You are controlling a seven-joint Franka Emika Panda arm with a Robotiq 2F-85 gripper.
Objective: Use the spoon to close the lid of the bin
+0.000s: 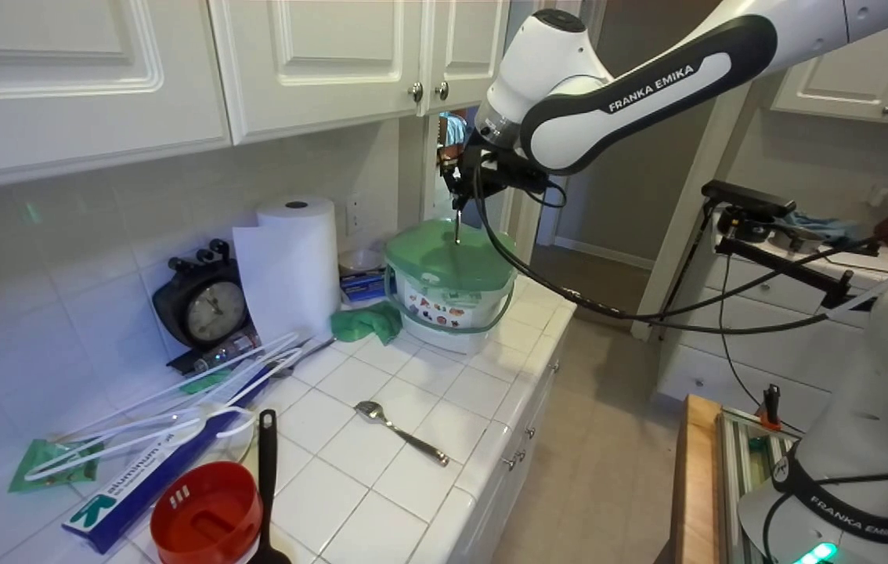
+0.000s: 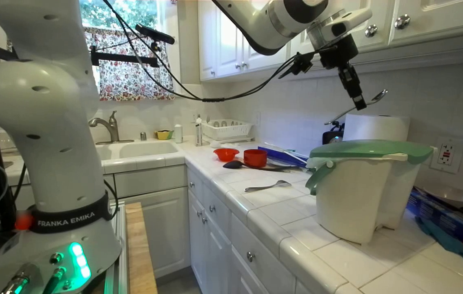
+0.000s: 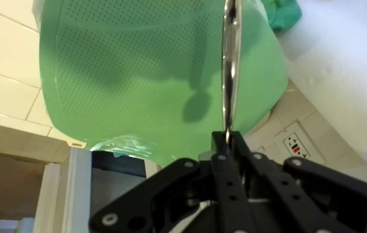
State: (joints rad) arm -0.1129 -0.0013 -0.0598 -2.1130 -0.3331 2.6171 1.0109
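- As I look over, the gripper point(image 2: 359, 103) is clamped on a metal spoon point(image 3: 231, 64), pinching it by the handle, near the bowl.
- Spoon tilted: bowl end up, handle end dipping.
- It hangs over the green lid point(image 3: 131, 81), apart from it, a gap showing between.
- Wrist view has the spoon's shadow point(image 3: 196, 106) on the lid's dotted top.
- Lid lies across the top of the white bin point(image 2: 350, 200); pressed fully down or not, can't make out from where I stand.
- Bin upright on the tiled counter point(image 1: 428, 372), green carry handle point(image 2: 319, 176) hanging down its side, small printed pictures on its front.
- Paper towel roll point(image 1: 303, 266) stands near the bin; green cloth point(image 1: 366, 323) on the tiles just beside the bin.
- Spoon-like silver utensil point(image 1: 411, 439) lying on the counter, well apart from the bin.
- Farther along: red cup point(image 1: 206, 505), black serving spoon point(image 1: 267, 462) next to it, blue aluminum foil box point(image 1: 166, 466) too.
- Black clock point(image 1: 214, 312) by the tiled wall point(image 1: 92, 290).
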